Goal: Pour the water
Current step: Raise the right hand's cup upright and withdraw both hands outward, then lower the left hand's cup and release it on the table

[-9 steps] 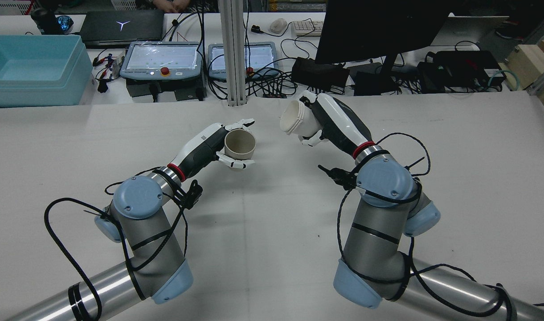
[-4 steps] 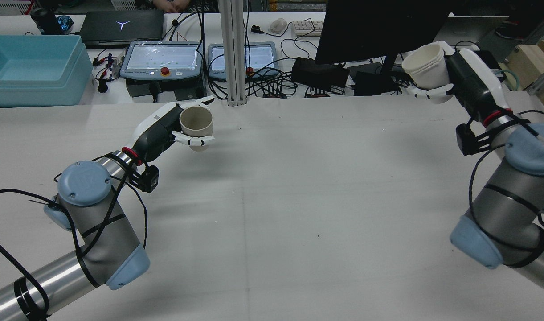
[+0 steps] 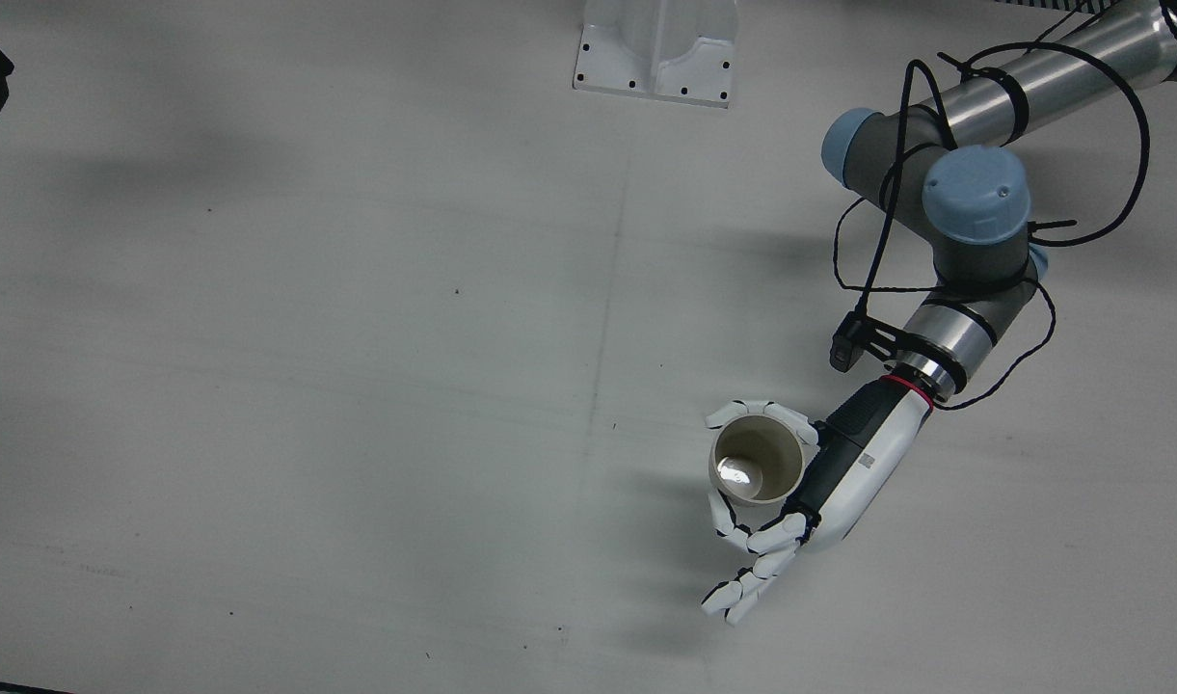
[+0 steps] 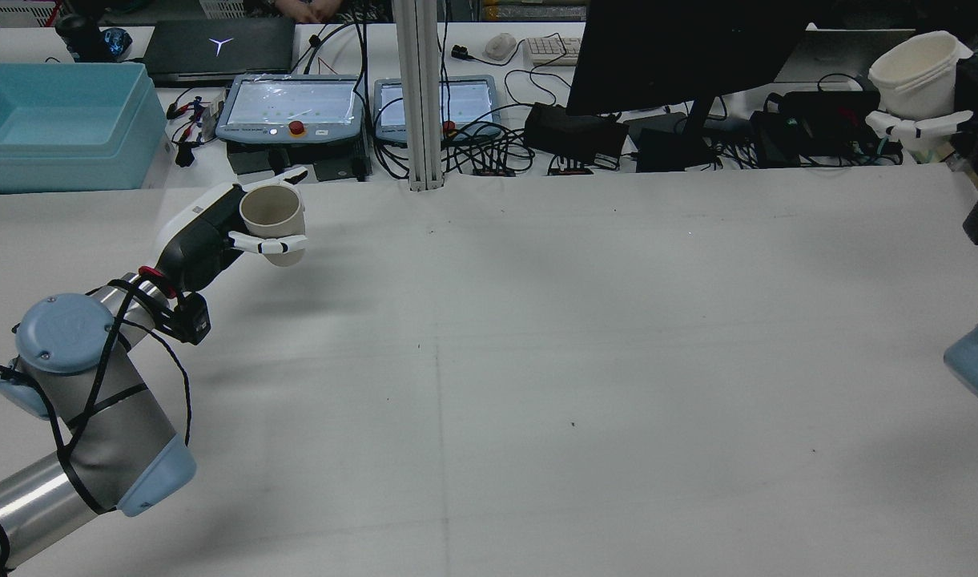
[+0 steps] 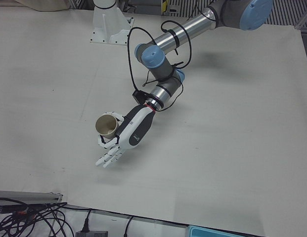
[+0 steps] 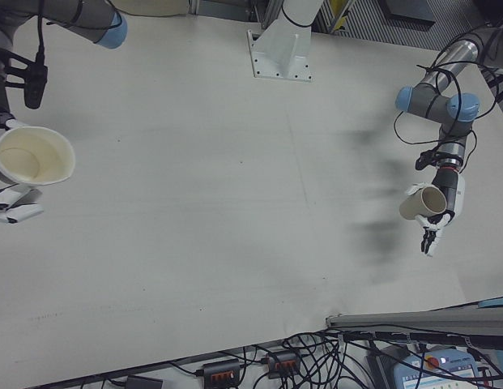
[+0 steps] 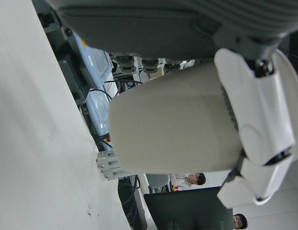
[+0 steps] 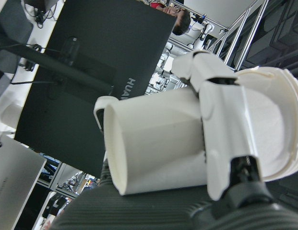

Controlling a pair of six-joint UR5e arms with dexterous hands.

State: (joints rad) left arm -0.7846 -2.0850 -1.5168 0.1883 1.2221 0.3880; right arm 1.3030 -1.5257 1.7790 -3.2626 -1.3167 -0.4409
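Pale grey worktop (image 4: 537,361), broad and mostly bare, crossed by faint seams and a few dark specks. Beyond its far edge in the rear view: a blue bin (image 4: 60,120), two teach pendants (image 4: 292,108), a laptop (image 4: 216,44), a dark monitor (image 4: 681,48) and tangled cables.

On the robot's left half, left hand (image 4: 216,232) clamped around a beige cup (image 4: 272,215), fingers (image 4: 268,243) wrapped over its side. Cup held upright above the worktop, mouth up, near the far edge in the rear view. Seen from almost straight above in the front view: left hand (image 3: 819,482), beige cup (image 3: 757,466) with a pale bright patch at the bottom of its interior; whether water or glare, cannot tell. Some fingers (image 3: 752,569) stretched out past the cup, not on it. Same grasp in the left-front view: left hand (image 5: 128,136), beige cup (image 5: 108,126).

At the far right edge of the rear view, right hand (image 4: 949,104) closed on a white cup (image 4: 915,70), raised well above the worktop, well apart from the beige cup. White cup roughly upright there, mouth up. In the right-front view, white cup (image 6: 32,156) at the left edge, its mouth turned toward the camera, pale inside, with right hand (image 6: 12,203) beneath it. In the right hand view, a finger (image 8: 220,120) across the white cup (image 8: 153,143).
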